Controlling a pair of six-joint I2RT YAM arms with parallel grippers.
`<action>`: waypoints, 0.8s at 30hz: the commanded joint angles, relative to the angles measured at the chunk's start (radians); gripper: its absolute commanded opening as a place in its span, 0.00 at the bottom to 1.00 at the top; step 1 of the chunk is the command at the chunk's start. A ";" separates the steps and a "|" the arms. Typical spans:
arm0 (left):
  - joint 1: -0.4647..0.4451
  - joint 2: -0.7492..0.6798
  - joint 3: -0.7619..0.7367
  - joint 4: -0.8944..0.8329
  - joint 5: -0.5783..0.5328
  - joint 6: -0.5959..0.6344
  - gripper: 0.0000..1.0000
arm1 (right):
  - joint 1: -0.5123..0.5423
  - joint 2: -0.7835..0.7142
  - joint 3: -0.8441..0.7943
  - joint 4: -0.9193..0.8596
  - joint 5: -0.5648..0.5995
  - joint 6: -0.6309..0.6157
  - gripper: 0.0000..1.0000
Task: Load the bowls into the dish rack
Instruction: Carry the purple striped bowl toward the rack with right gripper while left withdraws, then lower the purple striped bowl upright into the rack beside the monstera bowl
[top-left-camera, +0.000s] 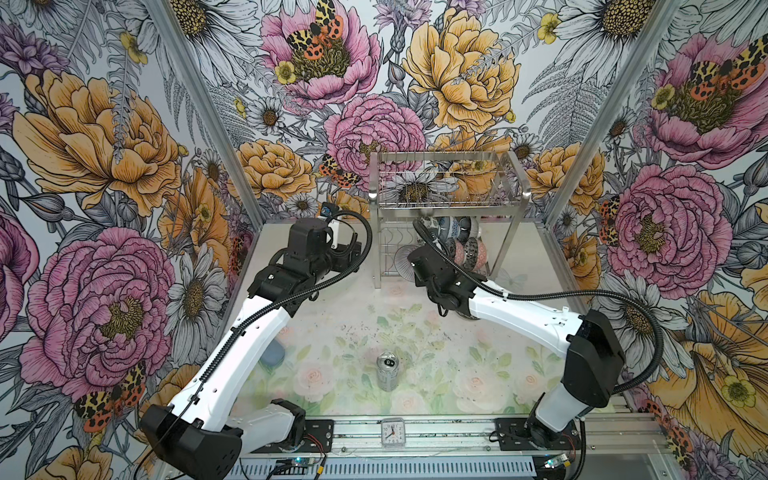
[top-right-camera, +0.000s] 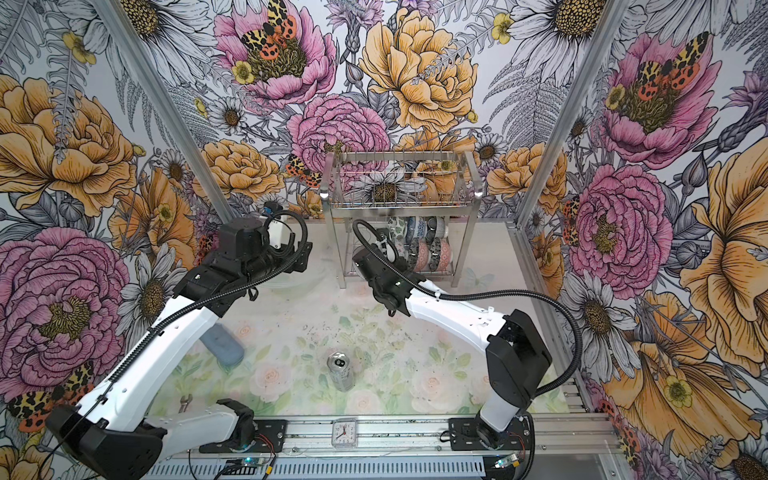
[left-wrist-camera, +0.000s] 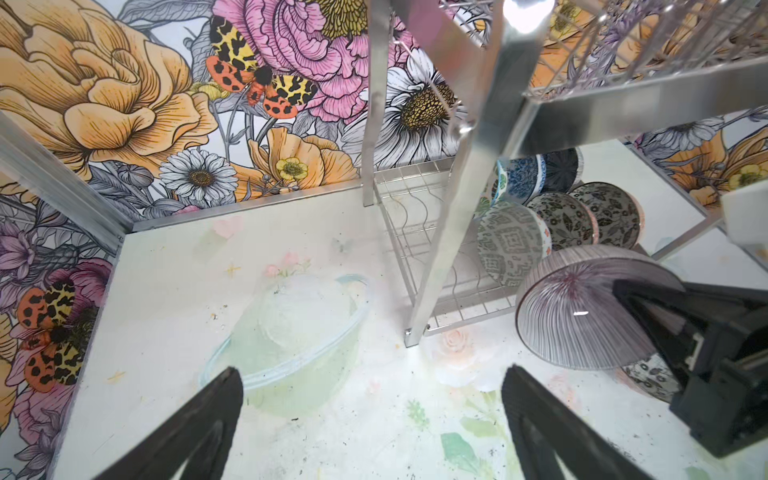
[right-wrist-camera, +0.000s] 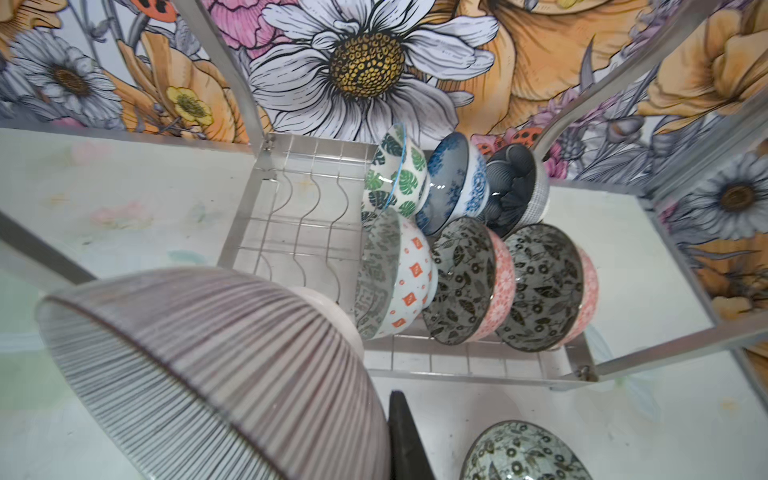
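Striped bowl (right-wrist-camera: 187, 353) is filling the near field of the right wrist view, tipped on edge with its ribbed outside mostly facing the lens. Right gripper (left-wrist-camera: 631, 299) is pinching its rim with jaws closed on it. It is holding the bowl, apparently clear of the table (top-left-camera: 332, 324), just in front of the rack's lower tier.

Dish rack (top-left-camera: 451, 206) is standing at the back of the table. Upper basket is showing no bowls. Lower tier is carrying six bowls on edge, in two rows.
- Back row: green-leaf bowl (right-wrist-camera: 399, 178), blue bowl (right-wrist-camera: 457, 178), dark grey bowl (right-wrist-camera: 515, 187).
- Front row: geometric bowl (right-wrist-camera: 395, 274) with orange squares outside, pink-sided leaf bowl (right-wrist-camera: 463, 282), pink-sided blossom bowl (right-wrist-camera: 544, 286).
- Wavy slots toward the left arm's side are sitting free.

Left gripper (left-wrist-camera: 370, 382) is hanging over the table with fingers spread wide and nothing between them, near a clear container (left-wrist-camera: 291, 340).

Loose floral bowl (right-wrist-camera: 523, 453) is lying on the table just beside the right gripper.

Judgement: task is running late-stage. Six bowls are racked, one is in hand heading for a free slot, and one is waiting on the table. Drink can (top-left-camera: 388, 370) and alarm clock (top-left-camera: 392, 432) are standing well apart from the rack.
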 joint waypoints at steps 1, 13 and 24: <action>0.042 -0.002 -0.042 -0.010 0.082 0.048 0.99 | 0.014 0.057 0.098 0.044 0.189 -0.074 0.00; 0.117 -0.024 -0.160 0.140 0.285 0.090 0.99 | -0.006 0.344 0.328 0.051 0.324 -0.182 0.00; 0.148 -0.042 -0.168 0.163 0.332 0.097 0.99 | -0.093 0.524 0.505 0.090 0.358 -0.266 0.00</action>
